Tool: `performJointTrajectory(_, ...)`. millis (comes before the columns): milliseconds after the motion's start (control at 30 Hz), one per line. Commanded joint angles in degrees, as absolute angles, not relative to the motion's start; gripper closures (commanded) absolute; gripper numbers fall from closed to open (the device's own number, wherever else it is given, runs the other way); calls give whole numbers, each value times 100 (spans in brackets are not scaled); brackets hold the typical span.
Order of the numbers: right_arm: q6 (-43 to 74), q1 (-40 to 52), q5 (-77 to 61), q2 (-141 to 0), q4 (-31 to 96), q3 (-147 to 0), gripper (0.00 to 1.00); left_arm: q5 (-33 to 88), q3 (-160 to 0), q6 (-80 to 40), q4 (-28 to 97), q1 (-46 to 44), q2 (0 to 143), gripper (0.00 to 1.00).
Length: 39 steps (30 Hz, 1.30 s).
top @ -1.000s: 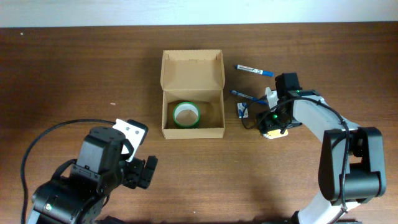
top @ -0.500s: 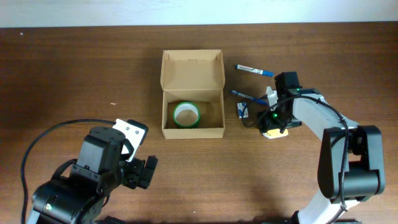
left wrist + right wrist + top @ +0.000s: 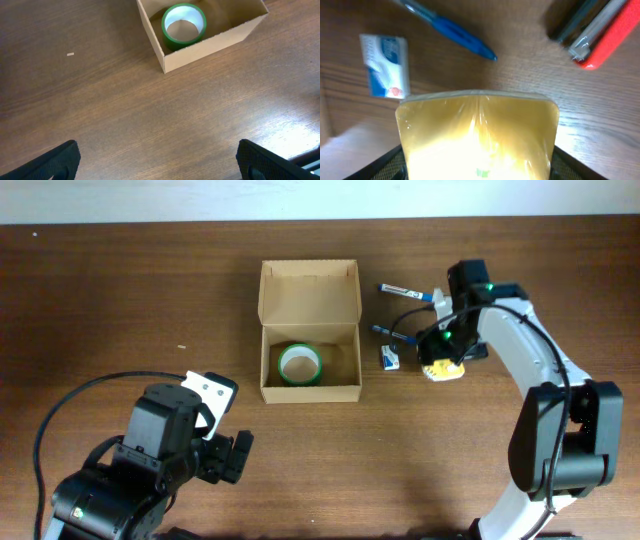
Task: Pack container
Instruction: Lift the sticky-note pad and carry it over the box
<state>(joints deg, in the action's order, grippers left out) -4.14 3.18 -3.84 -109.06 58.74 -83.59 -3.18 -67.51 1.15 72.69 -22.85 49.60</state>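
Note:
The container is a tan cardboard box that stands open at mid-table, its lid flap raised at the back. A green tape roll lies inside; it also shows in the left wrist view, with the container's wall below it. My right gripper is to the right of the container, shut on a yellow sticky-note pad. In the right wrist view the plastic-wrapped pad fills the gap between my right gripper's fingers. My left gripper hangs open over bare table at the front left, holding nothing.
Two blue pens and a small white-and-blue packet lie between the container and my right arm. The right wrist view shows one pen, the packet and a red-and-dark object.
My right arm has moved toward the back of the table, carrying the yellow pad with it, and its jaws have closed in a little. The left arm has not moved.

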Motion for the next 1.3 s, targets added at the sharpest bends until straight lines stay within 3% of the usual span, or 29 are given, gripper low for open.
performJointTrajectory(0, -268, 419, -517, -10934, 6219, -9076, 21, -276, -6842, 226, 7253, -2270, 4941, 0)
performJointTrajectory(433, -183, 1966, -880, -10932, 7312, -11207, 21, -274, -6842, 226, 7253, -2270, 4943, 0)
performJointTrajectory(867, 1411, 3315, -497, -11102, 6635, -10449, 21, -276, -6842, 226, 7253, -2270, 4943, 1)
performJointTrajectory(1267, 2182, 3465, -45, -11528, 6141, -9859, 21, -274, -6842, 224, 7253, -2270, 4943, 1)
